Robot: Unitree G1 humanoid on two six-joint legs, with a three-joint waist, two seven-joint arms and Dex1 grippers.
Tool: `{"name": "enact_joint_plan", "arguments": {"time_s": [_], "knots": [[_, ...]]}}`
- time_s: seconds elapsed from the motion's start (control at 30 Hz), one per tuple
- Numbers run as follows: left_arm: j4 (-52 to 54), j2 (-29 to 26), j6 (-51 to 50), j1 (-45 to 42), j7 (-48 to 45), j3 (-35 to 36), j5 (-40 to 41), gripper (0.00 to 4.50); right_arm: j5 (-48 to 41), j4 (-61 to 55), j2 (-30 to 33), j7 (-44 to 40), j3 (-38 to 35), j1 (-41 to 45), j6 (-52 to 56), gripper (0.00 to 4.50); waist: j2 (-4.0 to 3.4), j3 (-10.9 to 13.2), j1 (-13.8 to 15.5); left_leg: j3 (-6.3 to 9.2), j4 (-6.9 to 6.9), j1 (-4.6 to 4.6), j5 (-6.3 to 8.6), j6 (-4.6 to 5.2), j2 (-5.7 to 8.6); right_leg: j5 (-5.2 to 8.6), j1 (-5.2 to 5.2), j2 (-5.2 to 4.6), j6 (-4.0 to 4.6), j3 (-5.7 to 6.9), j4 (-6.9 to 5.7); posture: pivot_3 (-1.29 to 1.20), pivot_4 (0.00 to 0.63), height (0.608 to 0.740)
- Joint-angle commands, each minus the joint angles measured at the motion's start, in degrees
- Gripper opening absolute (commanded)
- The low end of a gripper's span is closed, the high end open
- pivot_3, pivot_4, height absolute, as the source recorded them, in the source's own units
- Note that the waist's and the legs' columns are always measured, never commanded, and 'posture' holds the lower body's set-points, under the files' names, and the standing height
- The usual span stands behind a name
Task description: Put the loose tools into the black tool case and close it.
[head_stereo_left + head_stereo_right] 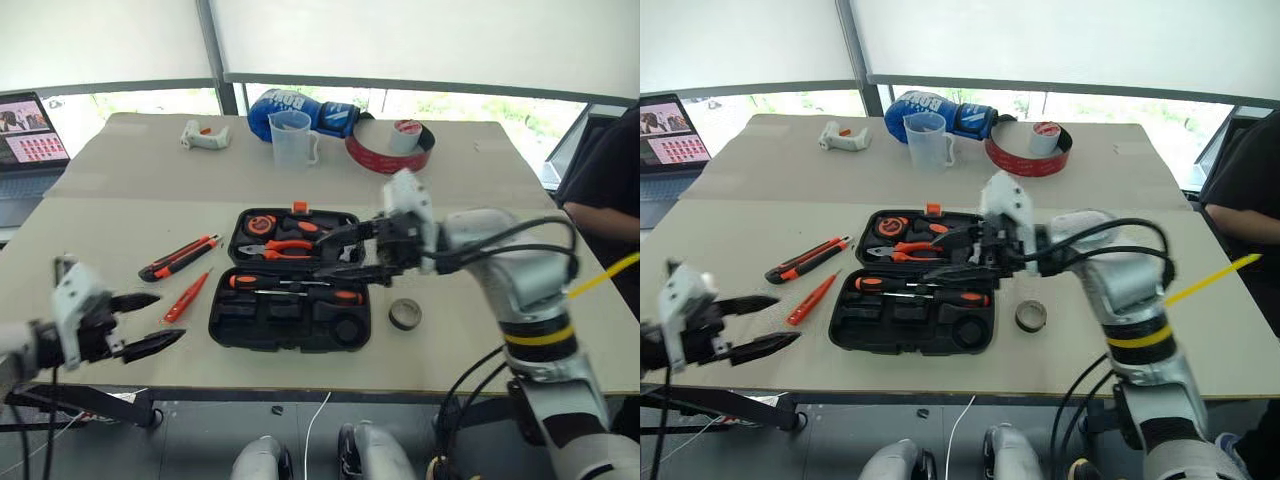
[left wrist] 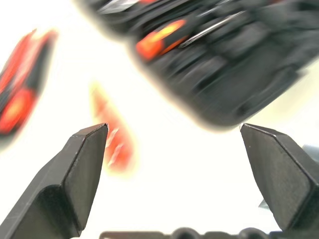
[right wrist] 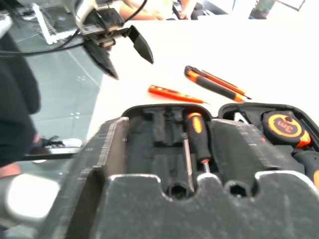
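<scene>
Case (image 1: pixel 290 320) lay open and flat on the counter (image 1: pixel 480 170), near the front edge. Two screwdrivers (image 1: pixel 295 289) were in their slots in the near half. The pliers and the tape measure sat in the far half. The knife (image 1: pixel 178 257) lay on the counter left of the case, and the tester (image 1: pixel 186 297) lay just below it, close to the case's left side. The tape roll (image 1: pixel 405 314) sat on the counter just right of the case.

My right gripper (image 1: pixel 345 255) hung over the middle of the case. Its fingers were open and I saw nothing between them. My left gripper (image 1: pixel 140 322) was low by the front left edge of the counter. Its fingers were spread wide and empty, and they pointed toward the tester.

I thought three tools were not in yet, so the lid could not be shut.

I thought a few things could go wrong. The tester was thin and lay flat, so my fingers could push it away and not catch it. It lay close to the case, so a push could slide it under the rim. The roll could roll off if I bumped it. If a tool sat badly in its slot, the lid would not click shut.
</scene>
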State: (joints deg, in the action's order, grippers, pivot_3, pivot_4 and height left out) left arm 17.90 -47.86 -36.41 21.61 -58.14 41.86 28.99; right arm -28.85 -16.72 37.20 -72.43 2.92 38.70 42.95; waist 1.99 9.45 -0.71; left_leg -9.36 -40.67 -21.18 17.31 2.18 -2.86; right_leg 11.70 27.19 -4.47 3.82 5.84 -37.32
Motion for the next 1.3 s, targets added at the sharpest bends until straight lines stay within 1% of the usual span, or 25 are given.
{"name": "enact_joint_plan", "arguments": {"time_s": [0.03,0.07,0.1,0.13,0.27,0.43,0.5,0.57,0.63,0.73,0.83,0.87,0.9,1.03,1.17,1.2,1.3], "knots": [[2.9,2.7,0.7,4.4,3.8,6.0,-1.3,4.50,-3.4,-4.5,2.9,-0.7,-2.2,-2.6,-0.7,4.48,0.00,0.0,0.1,0.00,0.02,-0.02,0.04,0.04,-0.02,-0.03,0.00,-0.01,-0.06,0.04,0.06,0.00,0.150,0.714],[3.5,3.6,0.6,5.5,4.7,6.1,-1.4,4.50,-3.6,-5.2,3.7,-0.2,-2.4,-3.8,-0.8,4.48,0.00,0.0,0.2,0.03,0.03,0.00,0.08,-0.01,-0.03,-0.05,-0.02,-0.03,-0.09,0.06,0.07,0.00,0.150,0.714],[4.2,4.1,0.1,6.0,5.4,5.9,-1.2,4.50,-3.8,-5.9,4.1,0.3,-2.5,-4.7,-0.8,4.48,-0.01,0.0,0.3,0.05,0.03,0.04,0.32,-0.33,-0.03,-0.08,-0.06,-0.07,-0.10,0.05,0.08,0.00,0.150,0.714],[4.9,4.2,-0.5,6.0,6.0,5.3,-0.6,4.50,-4.1,-6.5,4.4,0.8,-2.5,-5.3,-0.8,4.48,-0.01,0.0,0.6,0.09,0.03,0.05,0.49,-0.15,-0.03,-0.09,-0.09,-0.09,-0.12,0.05,0.08,0.00,0.150,0.714],[6.2,1.7,-4.0,0.6,8.4,-0.1,0.9,4.50,-5.7,-8.4,4.6,3.5,-2.8,-6.2,0.3,4.48,-0.01,0.0,1.4,0.10,0.03,0.04,0.54,-0.09,-0.02,-0.14,-0.08,-0.08,-0.18,0.07,0.09,0.00,0.150,0.714],[1.0,-4.3,-13.5,-13.3,12.8,-12.4,0.0,4.50,-7.3,-11.1,5.7,6.5,-3.8,-8.0,0.9,4.48,0.00,0.0,1.6,0.11,0.03,-0.03,0.35,-0.37,-0.01,-0.16,-0.09,0.00,-0.13,0.10,0.15,0.00,0.150,0.714],[-2.0,-5.2,-17.2,-20.4,14.1,-18.0,-0.2,4.50,-8.2,-12.8,6.1,8.3,-4.7,-9.3,1.4,4.48,0.00,0.0,1.5,0.09,0.03,-0.08,0.20,-0.07,0.01,-0.17,-0.09,0.01,-0.10,0.12,0.18,0.00,0.150,0.714],[-6.1,-5.4,-20.3,-27.4,15.0,-23.9,-0.9,4.50,-8.9,-15.0,6.6,9.7,-5.4,-11.1,1.7,4.48,0.02,0.0,1.5,0.07,0.03,-0.08,0.15,0.02,0.04,-0.28,-0.11,0.01,0.09,0.10,0.20,0.00,0.150,0.714],[-11.3,-5.3,-19.7,-33.1,15.6,-30.2,-4.1,4.50,-9.9,-17.1,7.1,11.0,-6.1,-12.8,2.0,4.48,0.02,0.0,1.4,0.04,0.03,-0.09,0.14,0.04,0.04,-0.28,-0.11,0.03,0.09,0.12,0.21,0.00,0.150,0.714],[-16.0,-4.9,-19.1,-37.8,15.3,-35.0,-6.1,4.50,-10.9,-18.7,7.6,12.6,-6.5,-14.1,2.1,4.48,0.03,0.0,1.0,-0.08,0.03,-0.04,0.14,0.02,0.02,-0.26,-0.09,0.10,0.06,0.08,0.22,0.00,0.150,0.714],[-21.0,-4.5,-19.0,-41.5,14.7,-39.7,-8.7,4.50,-11.6,-20.0,8.1,14.5,-7.3,-15.2,2.3,4.48,0.02,0.0,1.3,-0.07,0.04,0.03,0.13,0.00,0.02,-0.16,-0.11,0.09,-0.11,0.02,0.17,0.00,0.150,0.714],[-22.8,-4.4,-18.0,-42.3,14.4,-41.1,-9.8,4.01,-11.9,-20.3,8.3,15.1,-7.7,-15.5,2.5,4.50,0.00,0.0,1.4,-0.07,0.04,0.03,0.12,-0.02,0.02,-0.16,-0.11,0.08,-0.11,0.02,0.15,0.00,0.150,0.714],[-24.1,-4.3,-17.2,-42.8,14.1,-42.0,-10.6,3.74,-12.2,-20.5,8.5,15.6,-8.0,-15.7,2.5,4.50,-0.03,0.0,1.4,-0.07,0.04,0.07,0.09,-0.07,0.03,-0.16,-0.14,0.06,-0.12,0.00,0.12,0.00,0.150,0.714],[-25.7,-3.3,-15.5,-43.6,11.9,-42.5,-10.5,2.16,-12.3,-21.5,10.6,16.3,-9.5,-17.8,2.1,4.50,-0.24,-0.2,1.5,-0.02,0.03,0.15,0.11,-0.15,0.03,-0.18,-0.22,0.03,-0.13,-0.02,0.11,0.00,0.150,0.714],[-26.6,-4.3,-13.3,-44.0,10.4,-40.1,-10.6,0.77,-12.9,-21.8,12.0,16.6,-10.6,-19.4,1.9,4.50,-0.33,-0.2,1.5,-0.02,0.04,0.12,0.09,-0.02,0.03,-0.17,-0.21,0.04,-0.14,-0.04,0.12,0.00,0.150,0.714],[-26.9,-5.1,-12.3,-44.0,9.7,-39.0,-10.5,0.48,-13.2,-22.1,12.4,16.6,-10.9,-19.9,2.1,4.50,-0.33,-0.2,1.5,-0.02,0.04,0.10,0.09,-0.01,0.03,-0.17,-0.21,0.04,-0.13,-0.03,0.13,0.00,0.150,0.714],[-25.8,-7.9,-8.3,-44.1,5.2,-35.8,-9.1,0.45,-14.4,-22.6,14.0,16.6,-11.8,-21.6,3.0,4.50,-0.23,-0.1,1.4,-0.02,0.03,0.05,0.10,0.02,0.03,-0.17,-0.20,0.04,-0.13,0.00,0.18,0.00,0.150,0.714]]}}
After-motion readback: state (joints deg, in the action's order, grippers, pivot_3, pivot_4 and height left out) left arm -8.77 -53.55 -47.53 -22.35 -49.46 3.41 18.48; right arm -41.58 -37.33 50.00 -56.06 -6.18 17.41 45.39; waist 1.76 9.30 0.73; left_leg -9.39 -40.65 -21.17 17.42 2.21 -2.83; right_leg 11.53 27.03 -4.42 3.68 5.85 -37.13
